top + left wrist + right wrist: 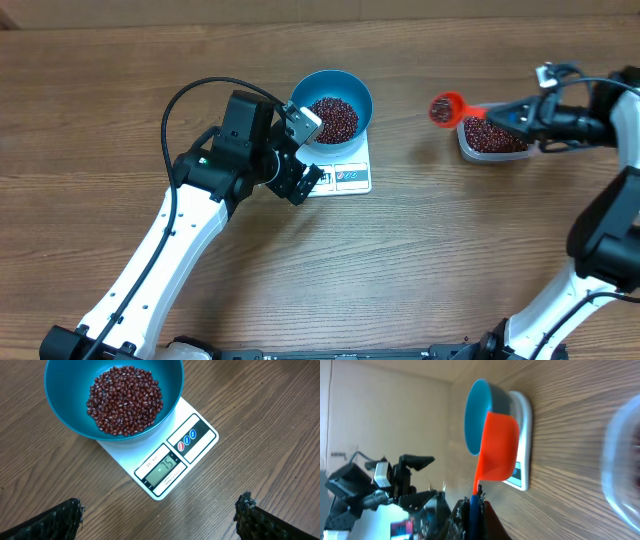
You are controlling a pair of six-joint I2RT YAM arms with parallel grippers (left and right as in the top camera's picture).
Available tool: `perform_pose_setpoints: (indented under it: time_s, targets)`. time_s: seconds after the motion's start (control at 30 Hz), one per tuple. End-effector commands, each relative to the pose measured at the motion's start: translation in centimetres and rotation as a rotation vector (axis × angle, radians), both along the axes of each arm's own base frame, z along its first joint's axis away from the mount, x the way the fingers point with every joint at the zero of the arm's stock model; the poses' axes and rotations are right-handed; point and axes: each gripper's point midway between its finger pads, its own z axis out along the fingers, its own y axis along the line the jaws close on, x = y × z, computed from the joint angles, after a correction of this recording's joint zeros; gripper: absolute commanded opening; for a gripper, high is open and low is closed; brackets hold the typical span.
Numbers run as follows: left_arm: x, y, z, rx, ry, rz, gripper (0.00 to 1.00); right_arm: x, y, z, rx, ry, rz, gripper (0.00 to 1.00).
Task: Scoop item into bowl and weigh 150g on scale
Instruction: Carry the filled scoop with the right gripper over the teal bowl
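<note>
The blue bowl (352,92) (65,395) (476,415) stands on the white scale (352,178) (200,435) (524,425) and holds a heap of red-brown beans (333,118) (125,400). The scale's display (162,469) reads 75. My left gripper (300,160) (160,517) hovers open just left of the scale, nothing between its fingers (60,520). My right gripper (530,115) (475,505) is shut on the blue handle of an orange scoop (445,108) (496,450). The scoop carries beans and hangs above the table between the bowl and the tub.
A clear plastic tub (492,140) (622,460) with more beans sits at the right, under the right gripper. The left arm (180,230) stretches from the front left to the scale. Bare wooden table (420,260) lies all around.
</note>
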Motion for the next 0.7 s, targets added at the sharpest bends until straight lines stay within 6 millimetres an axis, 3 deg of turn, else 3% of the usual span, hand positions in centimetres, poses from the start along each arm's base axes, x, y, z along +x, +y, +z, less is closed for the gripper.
perform_pose_setpoints:
  time_s: [0.0,0.2,0.23,0.37,0.53,0.67]
  targets:
    - [0.5,-0.1,0.9,-0.003,-0.026,0.000,1.00,1.1,2.9,2.2,0.035,-0.077,0.061,0.04]
    - [0.5,-0.1,0.9,-0.003,-0.026,0.000,0.99,1.1,7.8,3.6,0.025,-0.115,0.181,0.04]
    - [0.5,-0.1,0.9,-0.003,-0.026,0.000,1.00,0.8,10.0,4.2,0.023,-0.135,0.234,0.04]
    - [0.5,-0.1,0.9,-0.003,-0.026,0.000,0.99,0.7,13.0,5.1,0.004,-0.173,0.305,0.04]
    - [0.5,-0.1,0.9,-0.003,-0.026,0.000,1.00,1.6,15.9,4.7,-0.046,-0.170,0.335,0.04]
    - [0.5,-0.1,0.9,-0.003,-0.026,0.000,1.00,2.4,18.1,2.9,-0.172,-0.142,0.335,0.04]
